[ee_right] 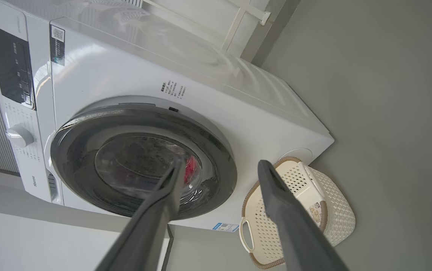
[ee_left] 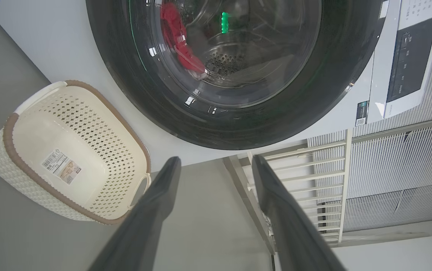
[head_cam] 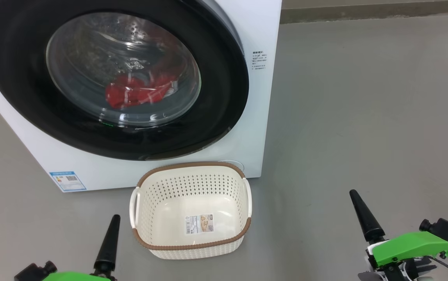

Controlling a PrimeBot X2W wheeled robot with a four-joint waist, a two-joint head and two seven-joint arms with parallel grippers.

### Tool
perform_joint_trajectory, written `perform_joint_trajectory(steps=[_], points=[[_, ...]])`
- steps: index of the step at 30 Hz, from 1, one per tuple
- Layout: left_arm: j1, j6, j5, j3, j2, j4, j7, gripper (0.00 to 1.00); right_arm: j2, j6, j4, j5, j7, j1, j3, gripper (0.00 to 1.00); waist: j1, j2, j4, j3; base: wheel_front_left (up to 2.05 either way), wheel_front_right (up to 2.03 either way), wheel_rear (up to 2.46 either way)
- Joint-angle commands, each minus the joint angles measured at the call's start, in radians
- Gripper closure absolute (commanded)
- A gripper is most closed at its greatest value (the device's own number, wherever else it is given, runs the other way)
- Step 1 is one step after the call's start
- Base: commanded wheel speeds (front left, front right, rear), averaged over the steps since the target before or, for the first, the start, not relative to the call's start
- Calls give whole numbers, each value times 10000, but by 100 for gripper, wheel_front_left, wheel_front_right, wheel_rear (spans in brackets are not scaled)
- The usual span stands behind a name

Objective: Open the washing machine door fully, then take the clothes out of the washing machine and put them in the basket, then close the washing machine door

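The grey floor (head_cam: 364,117) stretched out under everything. On it stood the white front-loading washing machine (head_cam: 106,171), its dark control panel (ee_right: 10,64) and round dial (ee_right: 19,136) showing in the right wrist view. A pale slatted railing (ee_left: 306,169) stood beside the machine in the left wrist view.

The washing machine door (head_cam: 16,70) was slightly ajar. Its wide glossy black rim stood a little off the machine's front on the right side and its clear glass bowl covered the drum opening. A small green glint showed on the glass.

The cream perforated basket (head_cam: 190,164) sat upright on the floor just in front of the machine's lower right corner, its brown rim near the white front panel. It held no garments.

The red clothes (head_cam: 138,93) lay inside the drum, low behind the glass, with a little white fabric showing at their edge.

The left gripper (ee_left: 216,162) hung in the air left of the basket, its two dark fingers spread wide apart with nothing between them. It pointed toward the right edge of the door. The right gripper (ee_right: 220,166) hung well to the right of the basket, also spread wide and holding nothing, apart from the machine.

A blue label (head_cam: 67,180) was stuck at the machine's lower left corner. A printed sticker (head_cam: 199,223) lay flat on the basket's bare bottom.
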Motion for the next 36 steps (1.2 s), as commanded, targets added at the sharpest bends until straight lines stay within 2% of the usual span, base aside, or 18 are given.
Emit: perform_joint_trajectory(steps=[1,20,36], points=[[-447,-31,400,53,142,-335,-127,0,-160,2,-213,-400,-162,-644,189,0,-1,0,-6,1,0,0,0],[-679,-41,3801,-126,191,-774,-685,0,-126,3,-90,-3701,-722,-1003,493,0,-2,0,-54,-14,0,0,0],[-950,65,5999,-223,204,-1120,-1124,0,-81,4,-225,-5842,-1164,-1275,687,0,-2,0,-116,68,0,0,0]])
